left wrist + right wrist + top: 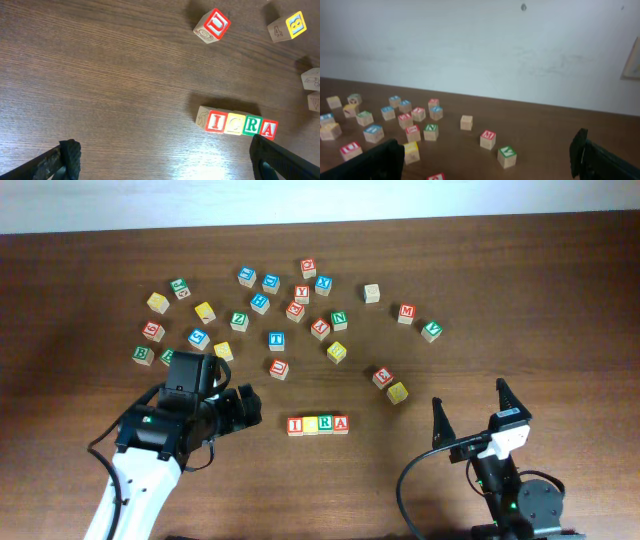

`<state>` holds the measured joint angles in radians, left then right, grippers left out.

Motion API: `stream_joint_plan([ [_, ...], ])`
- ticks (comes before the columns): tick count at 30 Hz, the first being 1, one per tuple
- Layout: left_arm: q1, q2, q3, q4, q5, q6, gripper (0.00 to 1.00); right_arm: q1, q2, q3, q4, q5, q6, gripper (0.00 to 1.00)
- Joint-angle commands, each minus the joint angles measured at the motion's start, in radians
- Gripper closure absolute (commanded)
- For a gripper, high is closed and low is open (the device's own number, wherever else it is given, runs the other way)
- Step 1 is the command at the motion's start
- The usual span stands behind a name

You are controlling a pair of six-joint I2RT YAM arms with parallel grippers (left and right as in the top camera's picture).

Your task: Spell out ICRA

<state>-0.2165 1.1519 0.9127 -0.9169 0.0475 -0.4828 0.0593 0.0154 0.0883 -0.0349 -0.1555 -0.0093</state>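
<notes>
A dark wooden counter [80, 275] seen from above, with two robot arms at its near edge. Near the middle, four small wooden letter cubes sit in a straight row, side by side and touching: a red I cube [295, 425], a yellow C cube [310, 425], a green R cube [325, 424] and a red A cube [341, 423]. Read left to right in the overhead view, they spell ICRA, so the word looks complete. The row lies apart from the other letter cubes [276, 339], which are scattered loosely toward the far side, probably so the word reads cleanly on its own. The nearest stray, a red U cube [279, 368], lies just beyond the row without touching it. The left hand [250, 407] rests just to the left of the row, its fingers spread wide and holding nothing; its wrist camera looks down on the four cubes near its right fingertip. The right hand [470, 398] is well off to the right, also spread wide and empty, and faces the scattered cubes and a white wall [470, 50]. Neither hand touches a cube, which fits a finished placement. No box, tray or other container is in view; every cube sits directly on the wood.
</notes>
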Motion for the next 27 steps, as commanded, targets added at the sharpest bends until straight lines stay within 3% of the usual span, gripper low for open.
stream_joint_plan([
  [1,0.003,-0.011,0.012,0.002,-0.011,-0.002,0.01,-0.008,-0.012,-0.057,0.044,0.015,-0.009,0.02],
  [8,0.003,-0.011,0.012,0.002,-0.011,-0.002,0.01,-0.054,-0.012,-0.083,-0.039,0.066,0.001,0.02],
  [27,0.003,-0.011,0.012,0.002,-0.011,-0.002,0.01,-0.106,-0.012,-0.083,-0.043,0.112,0.036,0.02],
])
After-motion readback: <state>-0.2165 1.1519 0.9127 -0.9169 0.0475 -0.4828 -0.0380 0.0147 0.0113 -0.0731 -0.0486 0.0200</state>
